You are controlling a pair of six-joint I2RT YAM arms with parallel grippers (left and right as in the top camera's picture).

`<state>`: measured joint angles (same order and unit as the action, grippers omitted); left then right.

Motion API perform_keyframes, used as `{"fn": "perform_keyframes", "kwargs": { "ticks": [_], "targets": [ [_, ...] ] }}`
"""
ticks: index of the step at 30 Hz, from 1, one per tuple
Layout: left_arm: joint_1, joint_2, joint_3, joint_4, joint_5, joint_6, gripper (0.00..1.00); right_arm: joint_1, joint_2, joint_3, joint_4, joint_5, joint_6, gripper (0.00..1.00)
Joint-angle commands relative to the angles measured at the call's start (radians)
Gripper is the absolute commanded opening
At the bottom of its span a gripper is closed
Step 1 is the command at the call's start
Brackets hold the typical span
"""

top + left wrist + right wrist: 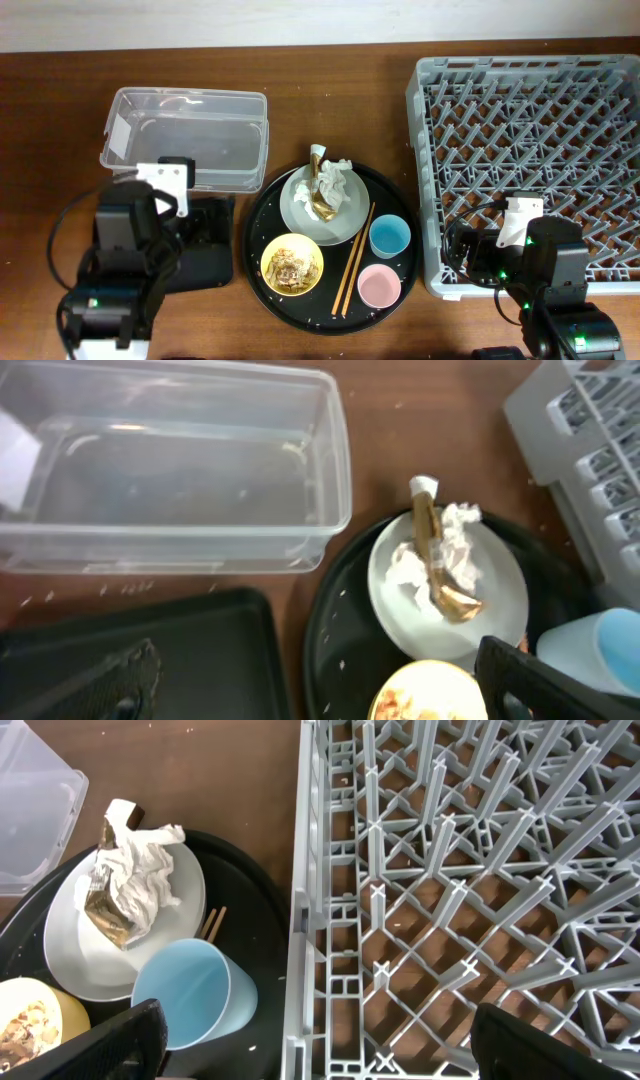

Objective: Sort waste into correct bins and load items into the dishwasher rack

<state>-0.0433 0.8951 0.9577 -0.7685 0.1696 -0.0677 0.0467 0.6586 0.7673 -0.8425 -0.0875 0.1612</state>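
Along the bottom edge, left fingers (545, 682) and right fingers (110, 1055) show cropped, apart

The tub (190, 95) is clear, glossy plastic, and the rack (520, 110) is matt grey plastic. The chopsticks (353, 258) and smooth brown table (330, 100) are wood. The tissues (338, 180) are crumpled white paper, the wrapper (322, 198) shiny gold-brown, the round tray (258, 225) glossy black.

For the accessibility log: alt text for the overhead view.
A round black tray at centre holds a grey plate with tissues and a wrapper, a yellow bowl of scraps, a blue cup, a pink cup and chopsticks. Clear tub upper left, grey rack right.
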Motion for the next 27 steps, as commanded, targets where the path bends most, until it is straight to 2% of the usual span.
{"fn": "perform_keyframes", "kwargs": {
  "ticks": [1,9,12,14,16,21,22,24,25,26,27],
  "targets": [
    [-0.069,0.121,0.03,0.057,0.054,0.002,0.99,0.005,-0.001,0.024,0.001,-0.009,0.009,0.98],
    [-0.423,0.613,0.076,0.406,-0.009,0.002,0.98,0.005,-0.001,0.024,0.0,-0.009,0.009,0.98],
    [-0.466,0.737,0.076,0.466,-0.009,0.001,0.89,0.005,-0.001,0.024,0.0,-0.009,0.009,0.98],
    [-0.481,0.83,0.076,0.507,-0.009,0.0,0.75,0.005,-0.001,0.024,0.0,-0.009,0.009,0.98],
    [-0.48,0.878,0.076,0.52,-0.021,0.001,0.55,0.005,-0.001,0.024,-0.007,-0.009,0.009,0.99],
    [-0.48,0.914,0.076,0.514,-0.085,0.001,0.45,0.005,-0.001,0.024,-0.019,-0.009,0.009,0.99],
    [-0.48,0.916,0.076,0.513,-0.085,0.001,0.34,0.005,-0.001,0.024,-0.019,-0.009,0.009,0.98],
    [-0.48,0.915,0.076,0.515,-0.085,0.0,0.19,0.005,-0.001,0.024,-0.019,-0.009,0.009,0.98],
    [-0.48,0.912,0.08,0.514,-0.085,0.001,0.07,0.005,-0.001,0.024,-0.019,-0.009,0.009,0.98],
    [-0.48,0.895,0.092,0.487,-0.085,0.001,0.01,0.005,-0.001,0.024,-0.019,-0.009,0.009,0.99],
    [-0.479,0.874,0.102,0.458,-0.085,0.001,0.0,0.005,-0.001,0.024,-0.022,-0.009,0.009,0.98]
  ]
}}
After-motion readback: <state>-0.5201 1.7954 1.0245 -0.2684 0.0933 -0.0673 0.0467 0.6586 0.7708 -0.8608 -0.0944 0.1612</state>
